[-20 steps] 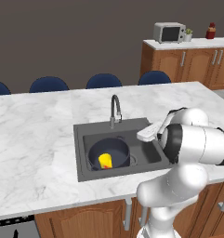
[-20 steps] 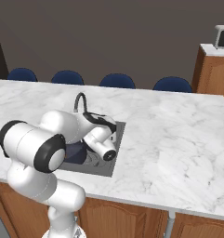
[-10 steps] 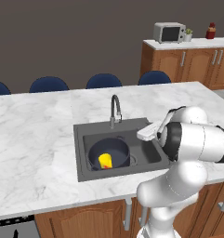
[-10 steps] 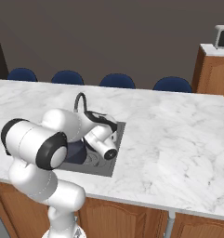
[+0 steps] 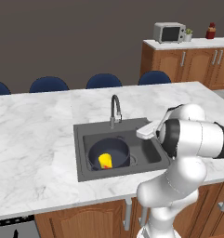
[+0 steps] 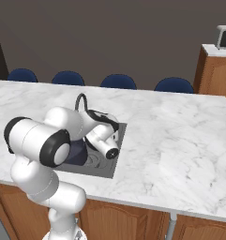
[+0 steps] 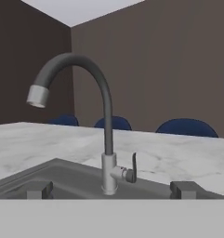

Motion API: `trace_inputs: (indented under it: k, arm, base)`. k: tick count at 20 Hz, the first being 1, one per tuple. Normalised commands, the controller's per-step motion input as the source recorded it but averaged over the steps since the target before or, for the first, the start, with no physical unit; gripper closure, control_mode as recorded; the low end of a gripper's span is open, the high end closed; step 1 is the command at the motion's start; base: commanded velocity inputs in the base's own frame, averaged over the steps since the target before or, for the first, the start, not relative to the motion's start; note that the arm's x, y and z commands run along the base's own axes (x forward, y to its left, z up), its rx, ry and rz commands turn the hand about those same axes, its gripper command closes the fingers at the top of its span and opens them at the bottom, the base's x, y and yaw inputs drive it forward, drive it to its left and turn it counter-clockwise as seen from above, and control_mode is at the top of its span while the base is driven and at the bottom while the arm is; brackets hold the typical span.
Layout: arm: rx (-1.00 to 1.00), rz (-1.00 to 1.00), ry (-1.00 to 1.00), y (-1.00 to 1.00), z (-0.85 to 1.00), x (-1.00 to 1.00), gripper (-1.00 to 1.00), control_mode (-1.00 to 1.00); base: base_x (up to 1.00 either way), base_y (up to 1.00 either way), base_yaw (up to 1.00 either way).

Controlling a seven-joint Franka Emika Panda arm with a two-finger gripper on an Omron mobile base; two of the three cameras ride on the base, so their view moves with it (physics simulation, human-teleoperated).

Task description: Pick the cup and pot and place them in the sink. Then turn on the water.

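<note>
Hand view: gripper [image 7: 111, 189] spread wide, its two blocky dark fingertips [image 7: 39, 189] well apart and holding nothing, aimed level at the faucet [image 7: 105, 135]. Faucet is a matte grey gooseneck with a short silver spout end and a small lever upright on its right side; no stream falls from it. Left base view: sink [image 5: 81, 155] is a dark rectangular basin set into veined white marble counter [image 5: 34, 139]. Round navy pot [image 5: 108, 152] sits in the basin's left part, yellow cup [image 5: 105, 161] inside it (red mark barely legible). Blue rounded chairs [image 5: 104, 81] line the far edge.
</note>
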Motion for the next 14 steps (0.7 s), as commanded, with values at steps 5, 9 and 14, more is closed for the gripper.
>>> trace_inputs:
  k: [5, 9, 14]
  arm:
    - [0.00, 0.00, 0.02, 0.00, 0.00, 0.05, -1.00, -1.00]
    - [0.00, 0.00, 0.01, 0.00, 0.00, 0.06, -1.00, -1.00]
    - [0.00, 0.00, 0.00, 0.00, 0.00, 0.15, -1.00, -1.00]
  base:
    - [0.00, 0.00, 0.00]
    - [0.00, 0.00, 0.00]
    - [0.00, 0.00, 0.00]
